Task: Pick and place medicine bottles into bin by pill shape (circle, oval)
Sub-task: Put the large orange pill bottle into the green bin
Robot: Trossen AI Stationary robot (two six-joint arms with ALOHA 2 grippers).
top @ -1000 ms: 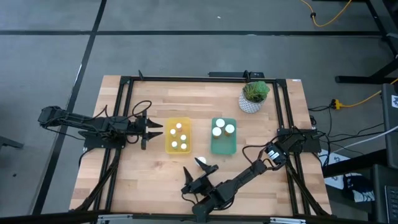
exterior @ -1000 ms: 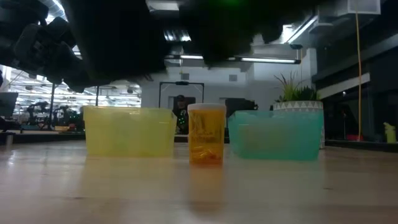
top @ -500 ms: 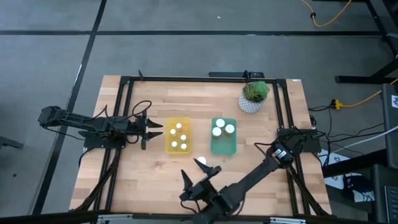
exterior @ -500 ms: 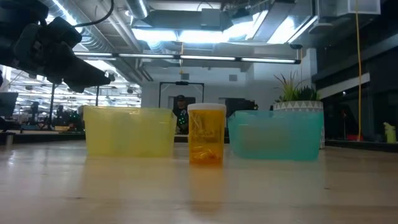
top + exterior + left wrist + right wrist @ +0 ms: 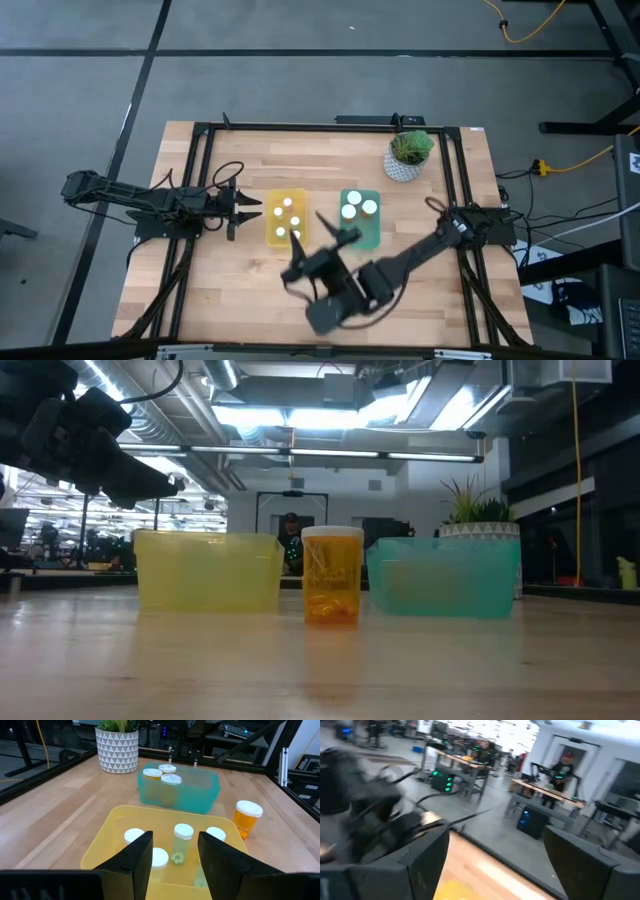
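My right hand [image 5: 327, 248] is spread wide and empty, high over the gap between the yellow bin [image 5: 270, 222] and green bin [image 5: 358, 235]. The orange bottle [image 5: 247, 819] stands on the bench [image 5: 240, 290] between them. My right hand points level, far above its cap. My left hand [image 5: 247, 208] waits part-open beside the yellow bin; no label is readable.
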